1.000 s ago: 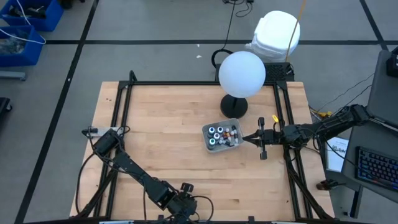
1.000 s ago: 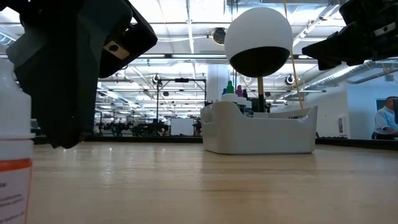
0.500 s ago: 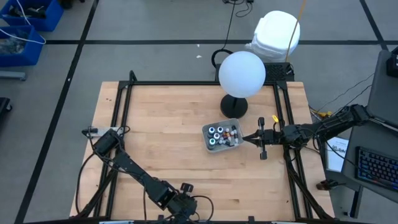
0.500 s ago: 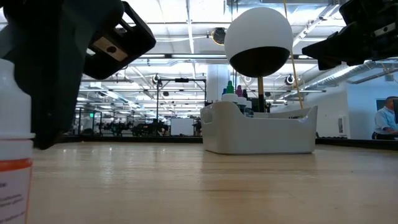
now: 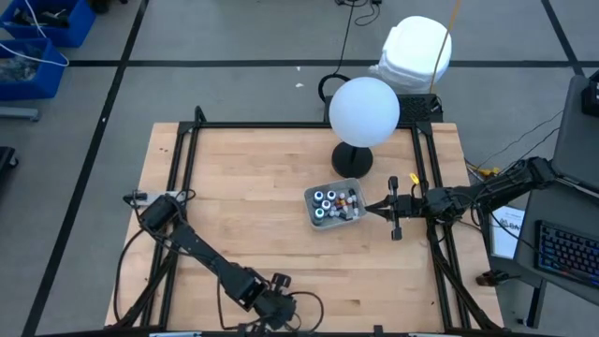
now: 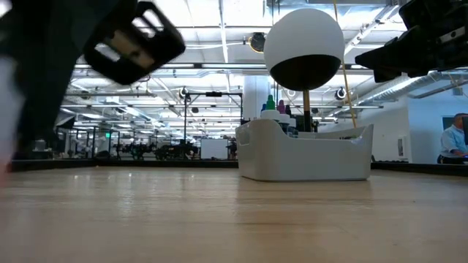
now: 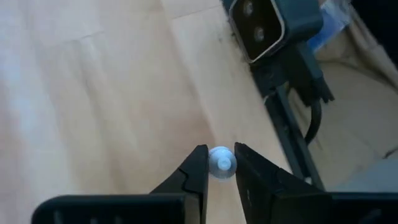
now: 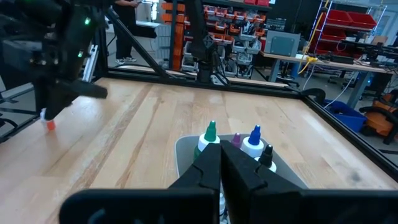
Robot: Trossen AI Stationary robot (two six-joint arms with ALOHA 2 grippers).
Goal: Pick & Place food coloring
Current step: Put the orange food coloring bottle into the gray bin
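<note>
Left pincer (image 7: 216, 167) low at the near edge of the wooden bench (image 5: 253, 215), fingers pinching a small white-capped food coloring bottle (image 7: 221, 160) by its cap, right beside the black frame rail. From overhead, same pincer (image 5: 277, 298) near the bench's front edge, left of centre, well apart from the tray. In the right wrist view, a red band visible at the bottom of that bottle (image 8: 50, 123), hanging just over the wood.

Remaining food coloring bottles (image 5: 334, 200) clustered, the larger ones upright, inside the opaque grey rectangular tray (image 5: 313, 212) right of the bench's centre; green, blue and purple tips (image 8: 211, 131) sticking up above its rim.

Right pincer (image 5: 371, 208) near the tray's right side, well above it, fingers (image 8: 208, 163) pressed together with nothing between them.

White globe on a dark base (image 5: 364, 110) behind the tray. Person (image 6: 453, 139) in the room beyond, at the far right of the low view.
</note>
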